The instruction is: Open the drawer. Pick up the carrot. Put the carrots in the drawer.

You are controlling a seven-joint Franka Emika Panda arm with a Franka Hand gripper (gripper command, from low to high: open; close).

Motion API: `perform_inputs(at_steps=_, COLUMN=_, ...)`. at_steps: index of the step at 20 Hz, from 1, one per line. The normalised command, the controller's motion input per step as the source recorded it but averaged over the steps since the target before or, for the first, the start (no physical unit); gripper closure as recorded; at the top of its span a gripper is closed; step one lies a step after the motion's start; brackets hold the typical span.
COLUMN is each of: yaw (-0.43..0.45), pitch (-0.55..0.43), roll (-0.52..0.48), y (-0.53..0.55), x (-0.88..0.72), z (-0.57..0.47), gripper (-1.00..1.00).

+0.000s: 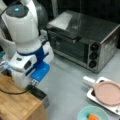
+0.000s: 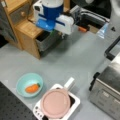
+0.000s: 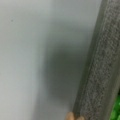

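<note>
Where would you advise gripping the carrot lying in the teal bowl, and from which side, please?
Probably from above, across its orange middle. The carrot lies flat on the floor of the teal bowl, whose raised rim blocks any sideways approach. Closing across its narrow width, not along its length, looks most secure.

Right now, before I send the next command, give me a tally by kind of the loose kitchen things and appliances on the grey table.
Carrot, lying in the bowl: 1
Teal bowl: 1
Pink pan: 1
White portable cooker under the pan: 1
Toaster oven: 1
Total: 5

The gripper is at the drawer, which stands partly open, and holds none of these.
</note>
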Motion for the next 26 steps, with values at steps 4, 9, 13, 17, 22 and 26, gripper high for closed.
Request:
perform_inputs(at_steps=4, yaw=-0.106, pitch=-0.068, roll=0.123, y=-0.05, x=0.00, z=-0.13, gripper=-1.00)
perform_inputs(at_steps=9, yaw=-0.120, pitch=-0.115, roll=0.140, y=-0.02, x=0.01, z=-0.15, gripper=-1.00)
perform_inputs(at_steps=13, yaw=-0.103, pitch=-0.127, roll=0.159, y=-0.01, x=-0.01, z=-0.15, gripper=-1.00)
perform_inputs(at_steps=17, yaw=-0.066, pitch=-0.130, roll=0.172, y=-0.02, x=-0.03, z=-0.14, gripper=-1.00)
perform_inputs(at_steps=22, yaw=-0.037, pitch=-0.134, roll=0.169, y=-0.03, x=-0.01, z=-0.17, gripper=-1.00)
perform_inputs(at_steps=26, yaw=-0.057, pitch=-0.139, roll=0.052, y=-0.05, x=-0.01, z=-0.17, gripper=-1.00)
